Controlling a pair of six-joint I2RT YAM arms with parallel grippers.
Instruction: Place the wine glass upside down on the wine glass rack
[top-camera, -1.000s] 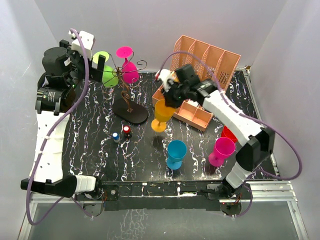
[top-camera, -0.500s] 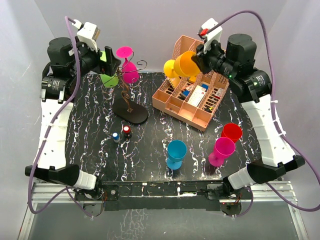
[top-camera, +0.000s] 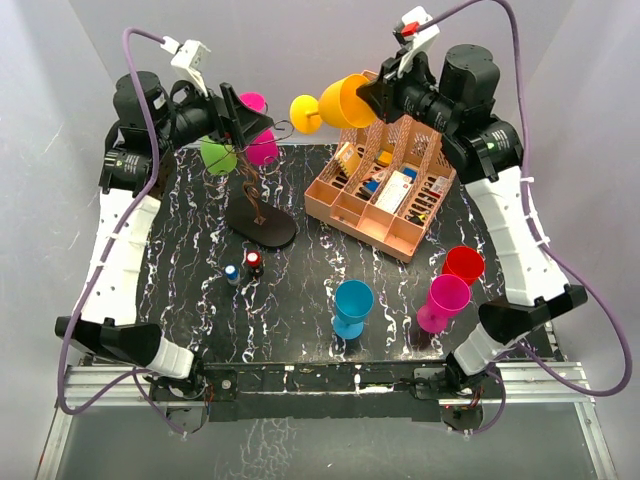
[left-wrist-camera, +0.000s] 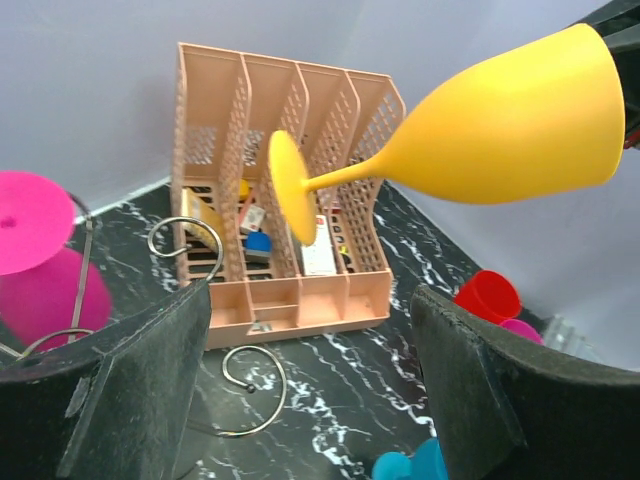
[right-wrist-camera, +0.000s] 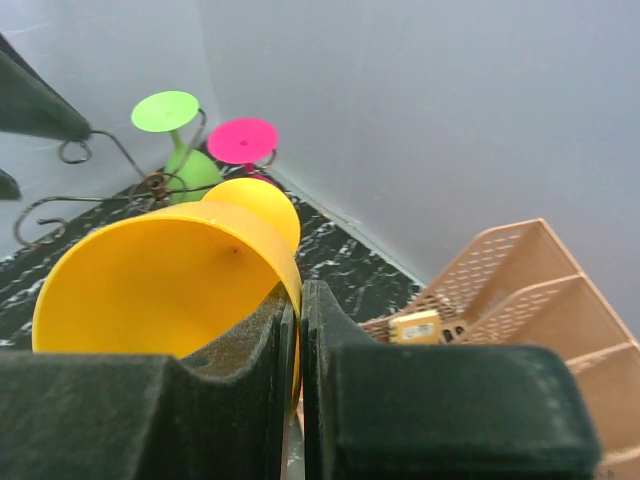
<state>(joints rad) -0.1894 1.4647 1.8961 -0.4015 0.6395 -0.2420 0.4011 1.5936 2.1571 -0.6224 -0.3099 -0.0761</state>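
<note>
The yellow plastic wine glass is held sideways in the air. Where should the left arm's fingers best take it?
On the yellow plastic wine glass, probably the thin stem between bowl and foot, from the foot end. It lies sideways and bare toward the open left gripper; the right gripper is shut on the bowl rim.

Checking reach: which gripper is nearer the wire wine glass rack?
Left. The left gripper hovers at the rack's curled top arms; the right gripper, pinching the yellow glass, is over the peach organiser.
</note>
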